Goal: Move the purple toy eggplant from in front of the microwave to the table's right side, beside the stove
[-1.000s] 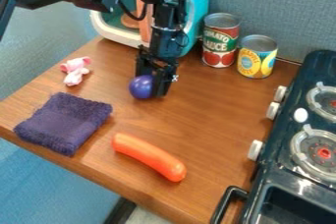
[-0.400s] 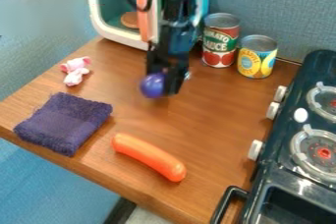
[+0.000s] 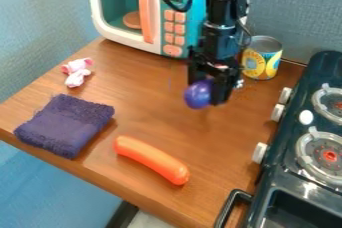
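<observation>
Gripping a purple ball (image 3: 196, 96) over the bench (image 3: 153, 117)

In the camera view, the black gripper (image 3: 209, 93) hangs down from the top edge, right of the middle, with its fingers closed on the purple ball. The ball bulges out on the left side of the fingers, over the bare middle of the wooden bench. Behind the gripper and to its left is a teal and white toy microwave (image 3: 118, 42) with an orange handle (image 3: 146, 16) and orange buttons; a round brown thing (image 3: 131, 20) lies inside it. A yellow can (image 3: 260, 64) stands upright just behind the gripper on the right, near the blue-grey wall (image 3: 294, 12).

At the left of the bench lies a small pink and white toy (image 3: 77, 72), and nearer the front edge a folded dark purple cloth (image 3: 65, 124). An orange, sausage-shaped thing (image 3: 151, 159) lies slantwise in front of the ball, well apart from it and to the right of the cloth. Along the right edge is a dark toy stove (image 3: 280, 182) with two round burners (image 3: 327, 156), white knobs (image 3: 259, 152) on its left side and a black handle (image 3: 230, 206) at its front corner.
</observation>
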Controlling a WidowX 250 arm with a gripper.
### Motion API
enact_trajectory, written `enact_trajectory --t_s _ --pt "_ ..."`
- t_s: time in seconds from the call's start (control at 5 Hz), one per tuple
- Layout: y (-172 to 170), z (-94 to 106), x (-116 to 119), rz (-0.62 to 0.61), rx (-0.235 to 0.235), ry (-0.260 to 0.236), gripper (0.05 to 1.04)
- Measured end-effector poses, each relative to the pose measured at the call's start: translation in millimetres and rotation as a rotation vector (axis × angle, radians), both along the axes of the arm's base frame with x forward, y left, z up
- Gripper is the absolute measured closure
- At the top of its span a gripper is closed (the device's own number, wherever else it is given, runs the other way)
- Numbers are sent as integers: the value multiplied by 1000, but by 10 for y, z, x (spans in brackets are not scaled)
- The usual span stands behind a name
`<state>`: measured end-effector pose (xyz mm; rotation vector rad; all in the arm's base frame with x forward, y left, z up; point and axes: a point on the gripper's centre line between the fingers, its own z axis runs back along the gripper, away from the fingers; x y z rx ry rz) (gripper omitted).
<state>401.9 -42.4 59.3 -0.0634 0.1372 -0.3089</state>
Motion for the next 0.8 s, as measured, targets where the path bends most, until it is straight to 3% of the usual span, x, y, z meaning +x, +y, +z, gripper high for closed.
enact_trajectory --t_s 0.4,0.8 --pt "-172 -59 -25 5 -5 8 282" --pt "-339 -268 -31 35 -61 37 282"
